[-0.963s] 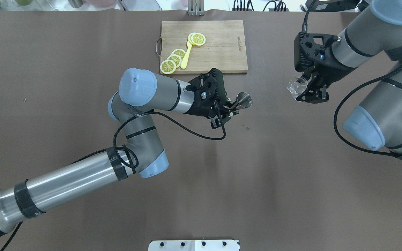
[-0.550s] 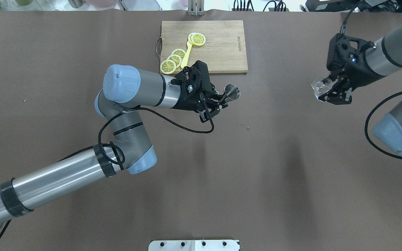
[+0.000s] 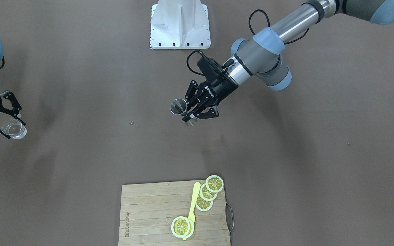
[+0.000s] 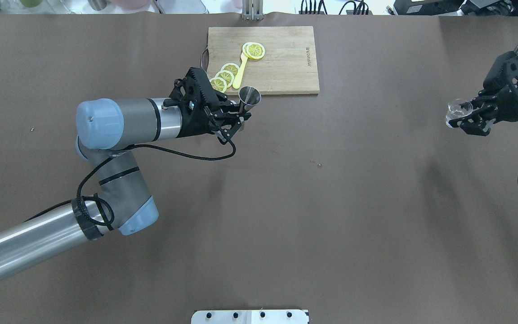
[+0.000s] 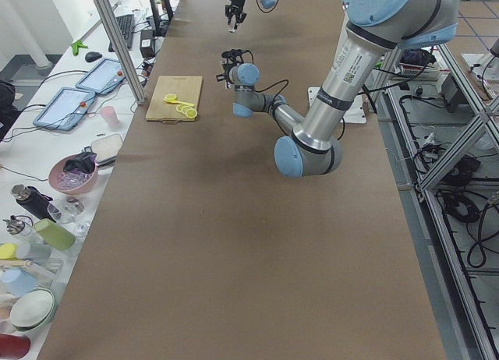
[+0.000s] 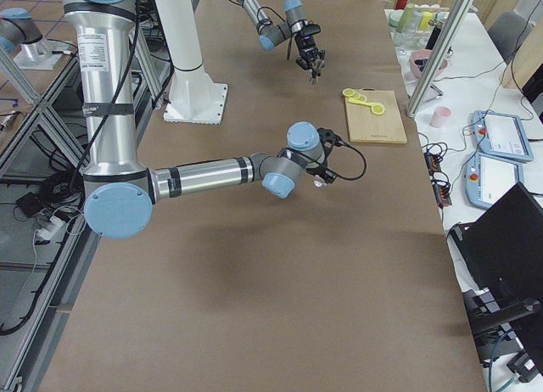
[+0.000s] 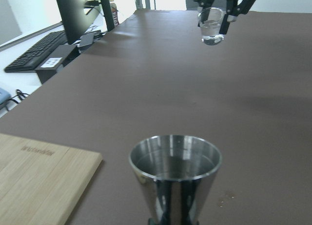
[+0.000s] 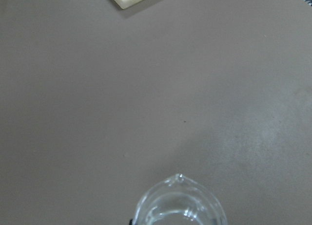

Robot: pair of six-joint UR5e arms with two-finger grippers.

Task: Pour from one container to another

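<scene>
Left gripper (image 4: pixel 240 118): clamped on the waist of the small steel cone-shaped jigger (image 4: pixel 249 96). Jigger is upright, mouth up, held above the brown table (image 4: pixel 286 216) on the near side of the rectangular wooden cutting board (image 4: pixel 286 67), toward its left end. Can't tell what's inside it.

Right gripper (image 4: pixel 461 118): closed around the small clear glass beaker with a spout (image 4: pixel 457 109). It's held off the table, well to the right of the board and about level with its near edge. Looks part-filled with clear liquid.

On the board's left half: yellow lemon slices (image 4: pixel 224 76) and a yellow plastic spoon-like utensil (image 4: pixel 239 74).
</scene>
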